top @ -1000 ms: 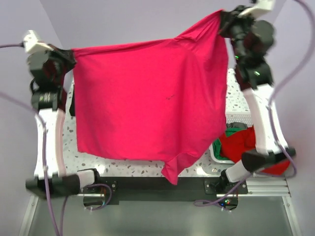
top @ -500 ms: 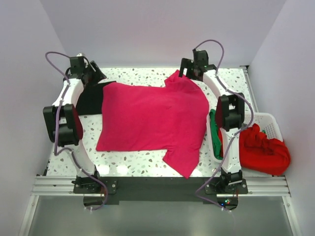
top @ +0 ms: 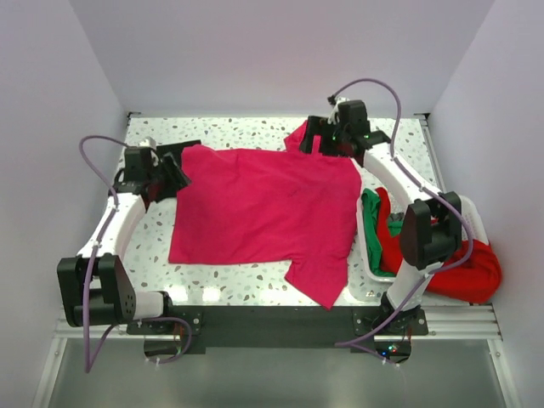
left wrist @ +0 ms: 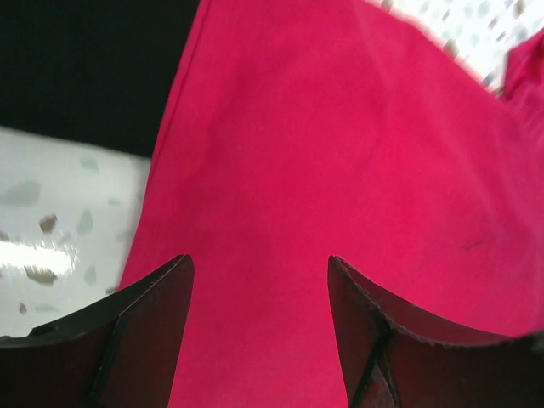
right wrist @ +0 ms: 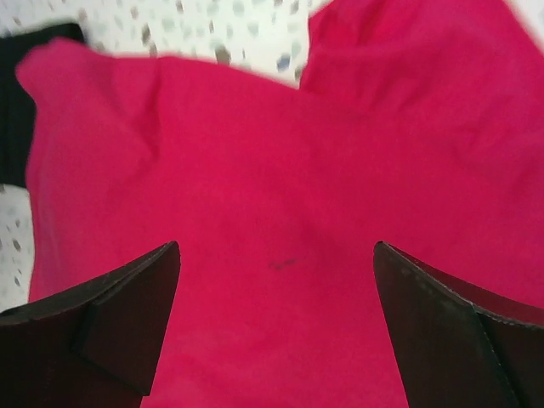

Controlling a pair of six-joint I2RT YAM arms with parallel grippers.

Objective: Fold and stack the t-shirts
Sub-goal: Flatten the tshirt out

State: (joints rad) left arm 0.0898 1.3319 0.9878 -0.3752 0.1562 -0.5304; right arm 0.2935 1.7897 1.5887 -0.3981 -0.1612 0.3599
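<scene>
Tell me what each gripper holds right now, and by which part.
Nothing is held. The left gripper and right gripper both stand open above the magenta-pink t-shirt, which lies spread on the table.

The white-and-black left arm [top: 115,225] is stretched along the left edge of the speckled table [top: 246,132], and its black two-finger left gripper [top: 174,170] is seen with jaws parted. The right arm [top: 395,174] is extended toward the far edge, its black right gripper [top: 314,140] spread wide with nothing clamped.

Spread t-shirt [top: 263,208] on table [top: 153,246], second shirt [left wrist: 85,68] under its far-left corner — basket [top: 367,276] right.
</scene>
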